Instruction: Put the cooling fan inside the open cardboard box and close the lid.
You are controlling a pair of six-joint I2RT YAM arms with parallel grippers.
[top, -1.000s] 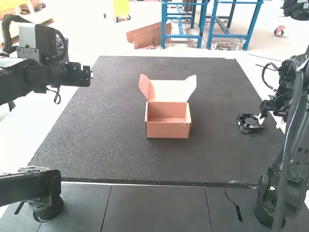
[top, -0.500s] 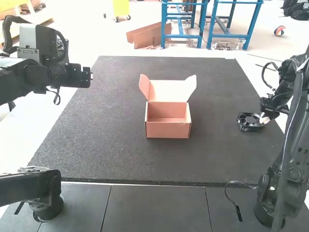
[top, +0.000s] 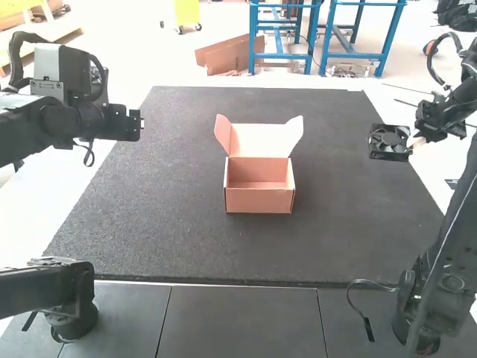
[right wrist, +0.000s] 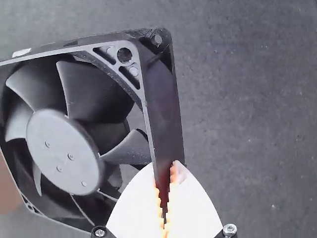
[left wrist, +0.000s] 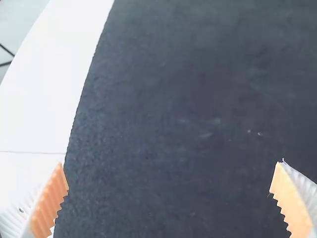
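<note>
We see a black cooling fan [right wrist: 74, 144], a pinkish-tan cardboard box [top: 259, 190] and a dark charcoal, finely grained mat [top: 149, 201] on a white table [top: 52, 194]. The left gripper [left wrist: 171, 201] and right gripper [right wrist: 166, 198] are white and ribbed, with orange toothed pads.

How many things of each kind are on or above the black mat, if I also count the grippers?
Cardboard box: 1
Cooling fan: 1
Grippers: 2 (left gripper, right gripper)
Total: 4
</note>
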